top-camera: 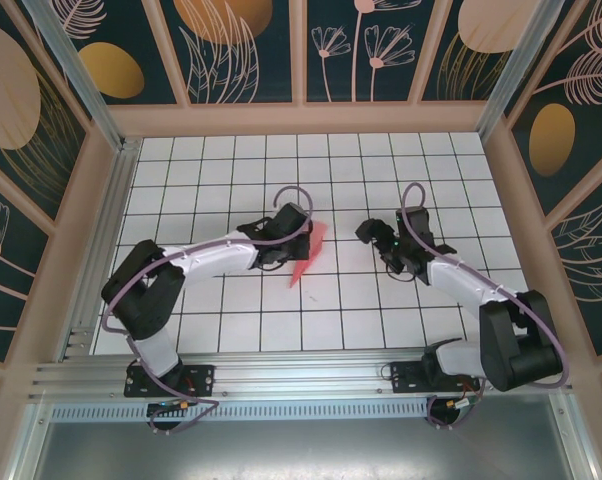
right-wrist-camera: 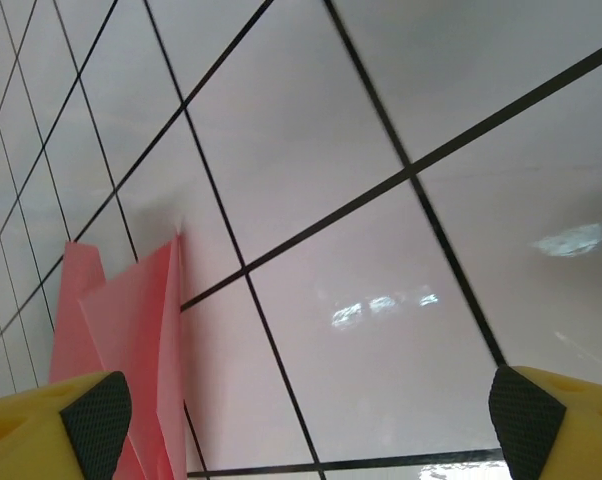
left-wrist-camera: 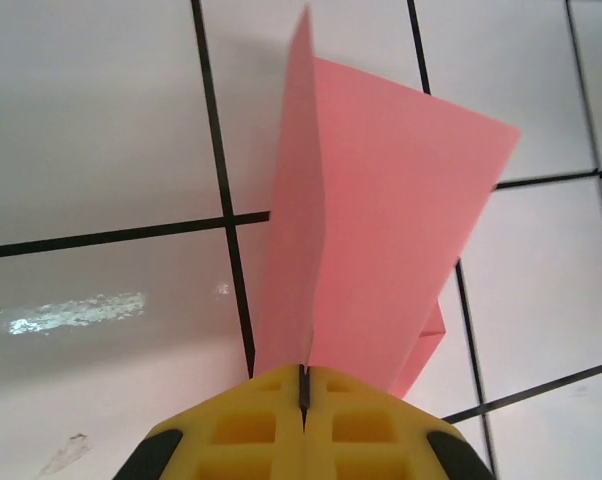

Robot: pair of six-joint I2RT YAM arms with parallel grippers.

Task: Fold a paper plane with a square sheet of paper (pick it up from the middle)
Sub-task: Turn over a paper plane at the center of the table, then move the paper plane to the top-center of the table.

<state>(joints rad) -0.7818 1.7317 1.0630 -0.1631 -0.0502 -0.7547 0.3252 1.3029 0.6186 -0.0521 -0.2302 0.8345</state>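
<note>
The pink-red paper plane is a narrow pointed fold near the middle of the white grid table, its tip toward the near side. My left gripper is shut on its centre ridge. In the left wrist view the yellow fingers meet with the paper's edge pinched between them, and the paper plane fans out ahead with its flaps spread. My right gripper stands open about one tile to the right of the paper, with nothing in it. From the right wrist the paper plane shows at lower left, apart from the fingertips.
The white table with black grid lines is bounded by wooden walls on three sides and a metal rail at the near edge. Both arm bases sit on that rail.
</note>
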